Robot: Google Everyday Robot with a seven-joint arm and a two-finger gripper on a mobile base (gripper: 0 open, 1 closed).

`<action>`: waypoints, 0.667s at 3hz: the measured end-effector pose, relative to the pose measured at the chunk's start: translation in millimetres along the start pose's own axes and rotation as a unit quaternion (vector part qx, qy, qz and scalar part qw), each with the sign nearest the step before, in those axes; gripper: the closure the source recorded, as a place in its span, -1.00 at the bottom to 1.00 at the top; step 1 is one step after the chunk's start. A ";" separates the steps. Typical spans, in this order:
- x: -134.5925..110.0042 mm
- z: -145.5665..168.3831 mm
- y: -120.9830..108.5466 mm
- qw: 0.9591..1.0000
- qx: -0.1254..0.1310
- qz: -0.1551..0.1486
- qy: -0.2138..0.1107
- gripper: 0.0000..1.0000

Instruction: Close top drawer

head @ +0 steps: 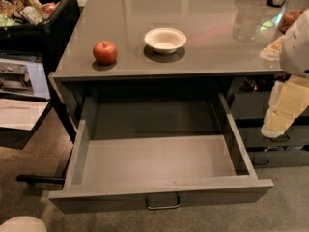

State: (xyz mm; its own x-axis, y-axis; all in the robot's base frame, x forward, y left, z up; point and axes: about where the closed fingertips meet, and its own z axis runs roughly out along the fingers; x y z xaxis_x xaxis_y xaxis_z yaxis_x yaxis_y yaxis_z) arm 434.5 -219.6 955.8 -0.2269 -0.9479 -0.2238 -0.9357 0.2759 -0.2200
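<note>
The top drawer (159, 161) is a wide, deep dark-grey drawer under the grey countertop (193, 13). It stands pulled far out toward me and is empty inside. Its front panel (96, 202) runs along the bottom of the view, with a small metal loop handle (162, 203) at its centre. My gripper (282, 112), white and cream, hangs at the right edge of the view. It is beside the drawer's right wall and in front of the narrower drawers, and touches nothing that I can see.
A red apple (105, 51) and a white bowl (165, 39) sit on the countertop above the drawer. A stack of narrower grey drawers (251, 105) is at the right. A black bin of packets (34, 13) stands at the left.
</note>
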 end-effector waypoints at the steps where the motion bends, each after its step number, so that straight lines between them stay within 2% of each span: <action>1: 25.9 37.3 23.9 0.999 -0.036 0.023 -0.022 -1.00; 2: 51.7 77.7 52.1 0.995 -0.076 0.049 -0.043 -1.00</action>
State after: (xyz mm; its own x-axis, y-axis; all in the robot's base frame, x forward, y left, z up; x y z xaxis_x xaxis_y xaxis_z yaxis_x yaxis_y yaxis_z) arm 395.0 -241.8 859.0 -0.3012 -0.8988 -0.3185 -0.9418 0.3327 -0.0482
